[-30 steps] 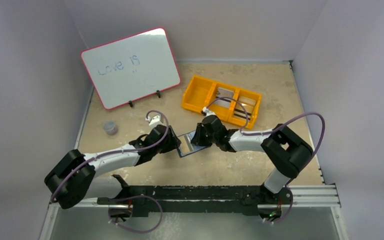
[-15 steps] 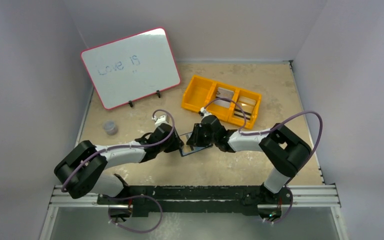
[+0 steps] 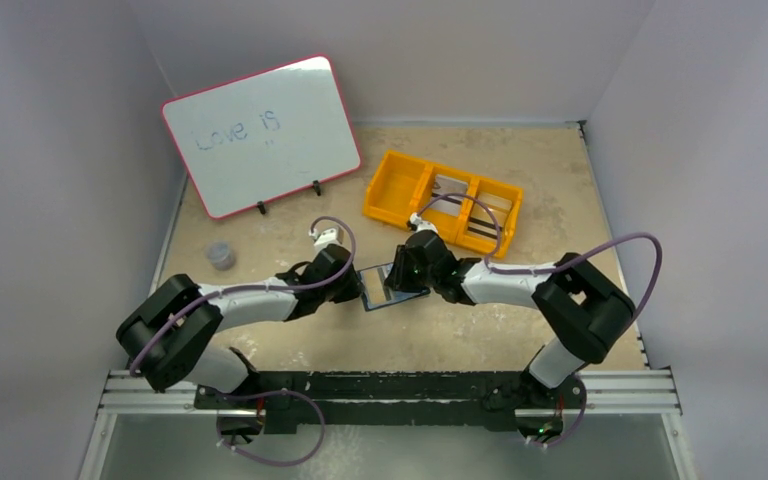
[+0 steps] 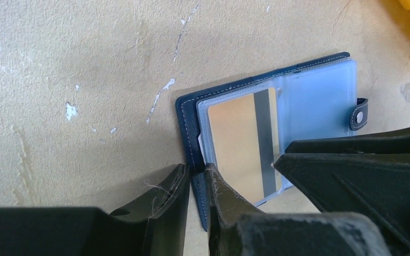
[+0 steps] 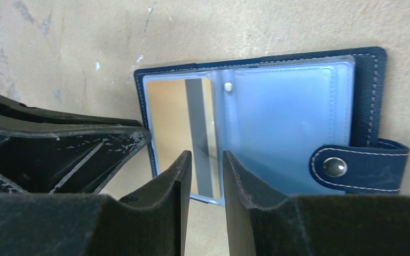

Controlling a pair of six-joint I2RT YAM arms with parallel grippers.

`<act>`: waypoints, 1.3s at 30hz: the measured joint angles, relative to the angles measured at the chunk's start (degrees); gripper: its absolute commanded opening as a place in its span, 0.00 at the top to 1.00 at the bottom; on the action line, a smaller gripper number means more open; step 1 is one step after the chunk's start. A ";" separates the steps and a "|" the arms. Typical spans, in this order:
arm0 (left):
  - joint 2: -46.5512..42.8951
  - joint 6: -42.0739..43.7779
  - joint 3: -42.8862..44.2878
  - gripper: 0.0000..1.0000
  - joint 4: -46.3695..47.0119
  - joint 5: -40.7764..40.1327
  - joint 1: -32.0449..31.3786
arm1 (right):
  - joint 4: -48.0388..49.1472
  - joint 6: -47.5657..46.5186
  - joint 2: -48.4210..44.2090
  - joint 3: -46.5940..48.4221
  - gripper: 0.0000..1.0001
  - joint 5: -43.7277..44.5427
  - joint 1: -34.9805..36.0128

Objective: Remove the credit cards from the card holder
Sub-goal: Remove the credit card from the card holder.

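Closing in since a second ago, our left gripper (image 4: 195,172) pinches the card holder (image 4: 188,122) by its navy edge on the table (image 4: 58,80). Our right gripper (image 5: 206,160) has widened slightly and sits narrow over the pocketed striped card (image 5: 171,117); we cannot tell whether it grips.

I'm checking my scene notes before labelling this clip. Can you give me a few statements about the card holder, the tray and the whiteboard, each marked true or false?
1. The card holder lies open on the table. True.
2. A striped card sits inside a see-through pocket of the holder. True.
3. The orange tray has two compartments. False: it has three.
4. The whiteboard is blank. False: "Love is" is written on it.
5. The left gripper and the right gripper are at the holder from opposite sides. True.
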 measured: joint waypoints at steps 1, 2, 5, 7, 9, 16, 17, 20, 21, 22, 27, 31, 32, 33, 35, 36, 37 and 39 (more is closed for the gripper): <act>0.00 0.31 0.00 0.81 -0.02 0.00 -0.02 | -0.59 -0.11 -0.17 -0.02 0.69 0.37 0.00; -0.02 0.46 0.02 0.80 -0.04 0.00 -0.02 | -0.83 -0.17 -0.20 0.00 0.69 0.81 0.00; -0.48 0.98 0.04 0.74 -0.55 -0.09 0.00 | -0.63 -0.76 0.26 0.00 0.77 0.39 -0.15; -1.16 1.46 0.04 0.66 -1.49 -0.15 0.00 | -0.42 -1.03 1.09 0.00 0.79 -0.39 -0.15; -2.25 1.88 0.04 0.59 -2.58 -0.11 0.00 | 0.50 -0.94 2.05 0.28 0.80 -1.44 -0.26; -4.35 2.84 0.48 0.62 -1.88 1.68 0.00 | 3.32 0.17 2.56 -0.17 0.83 -3.85 -0.59; -3.37 2.95 0.76 0.64 -1.90 1.84 0.00 | 4.13 0.57 2.56 -0.57 0.83 -4.79 -0.79; -0.17 3.39 1.53 0.66 -1.42 2.05 0.00 | 6.36 1.84 2.56 -1.86 0.83 -6.71 -1.29; 0.48 3.39 2.10 0.68 -1.33 2.12 0.00 | 6.73 2.25 2.56 -2.21 0.81 -6.91 -1.53; 1.20 3.41 2.62 0.71 -1.14 1.95 0.00 | 7.08 2.71 2.56 -2.54 0.80 -7.02 -1.81; 3.02 3.96 3.61 0.85 -0.79 1.07 0.00 | 7.50 3.96 1.53 -3.93 0.78 -6.56 -2.78; 3.74 4.35 4.00 0.91 -0.70 0.33 0.00 | 6.93 4.79 1.42 -3.91 0.75 -5.75 -3.19; 3.85 4.46 4.02 0.91 -0.57 0.28 0.00 | 6.97 5.07 1.44 -3.91 0.76 -5.79 -3.32; 3.87 4.74 4.02 0.91 -0.39 0.28 0.00 | 7.06 5.33 1.51 -3.91 0.78 -5.92 -3.54; 3.93 5.07 4.00 0.87 0.00 0.57 0.00 | 7.50 5.66 1.92 -3.91 0.81 -6.38 -3.96; 3.93 5.33 3.93 0.86 0.28 0.90 -0.02 | 7.93 5.86 2.25 -3.91 0.84 -6.75 -4.09; 3.89 5.46 3.82 0.85 0.63 1.20 -0.02 | 8.20 5.92 2.43 -3.91 0.86 -6.97 -4.26; 3.72 5.84 3.69 0.80 1.01 1.70 -0.04 | 8.90 6.08 2.80 -3.93 0.87 -7.39 -4.50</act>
